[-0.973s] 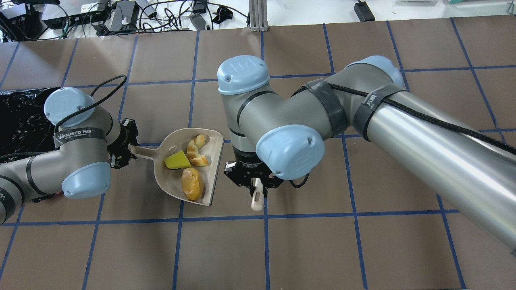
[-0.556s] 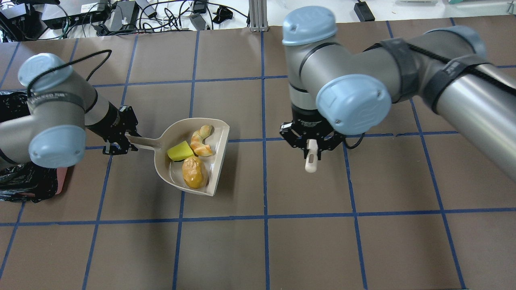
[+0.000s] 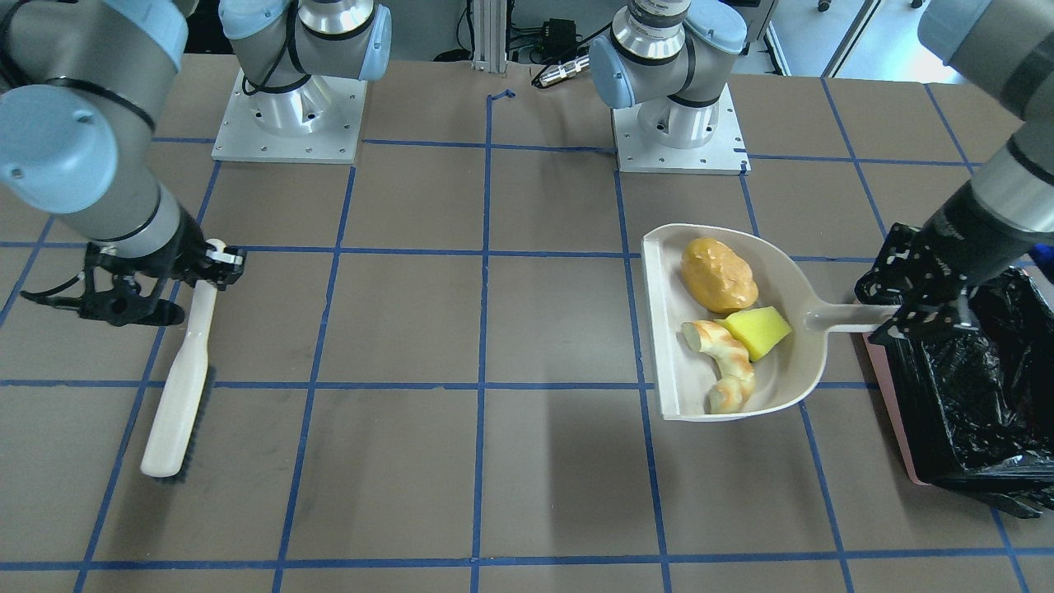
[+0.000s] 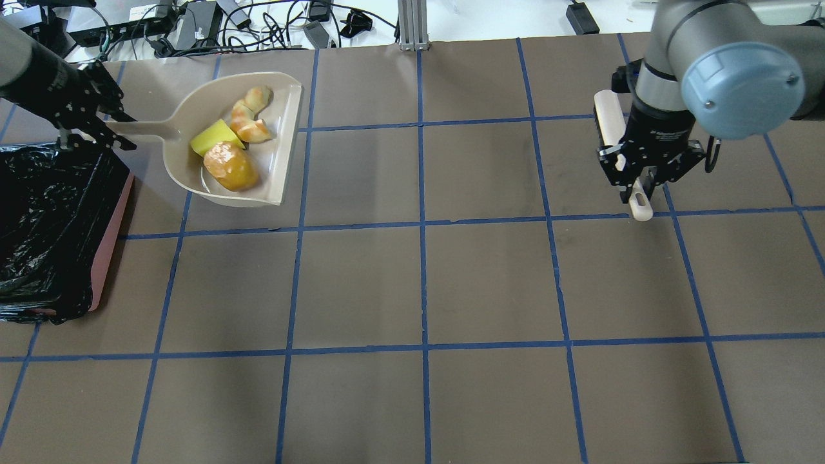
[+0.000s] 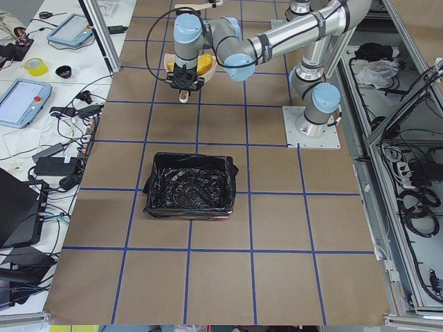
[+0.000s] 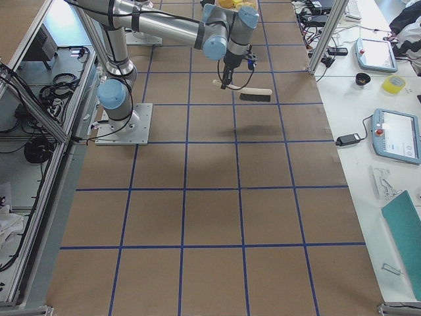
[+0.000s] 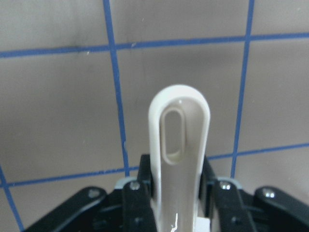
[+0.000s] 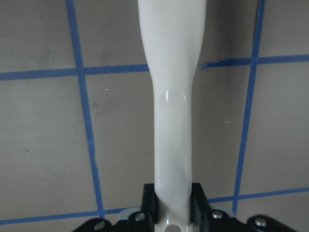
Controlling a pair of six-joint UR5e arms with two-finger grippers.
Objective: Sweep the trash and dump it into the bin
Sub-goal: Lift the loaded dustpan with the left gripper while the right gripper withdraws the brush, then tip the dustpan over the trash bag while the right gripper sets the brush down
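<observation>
The beige dustpan point(image 4: 277, 161) holds all the trash: a golden-brown lump point(image 4: 231, 166), a croissant-like piece point(image 4: 251, 119) and a yellow-green wedge point(image 4: 209, 136). My left gripper point(image 4: 97, 125) is shut on the dustpan's handle point(image 7: 178, 135) and holds the pan level, next to the far corner of the pink bin point(image 4: 111, 238) with its black bag point(image 4: 45, 219). In the front view the pan point(image 3: 659, 329) sits just beside the bin point(image 3: 893, 403). My right gripper point(image 4: 644, 177) is shut on a white brush point(image 3: 181, 379), far to the right.
The brush handle's end point(image 4: 639, 207) sticks out past my right gripper. The table point(image 4: 419, 290) is brown with blue tape lines. Cables and power bricks point(image 4: 193, 26) lie beyond its far edge. The two arm bases point(image 3: 288, 115) stand at the robot's side.
My left arm has carried the loaded dustpan left and toward the far side, up to the bin. My right arm has swung the brush far to the right, away from the pan.
</observation>
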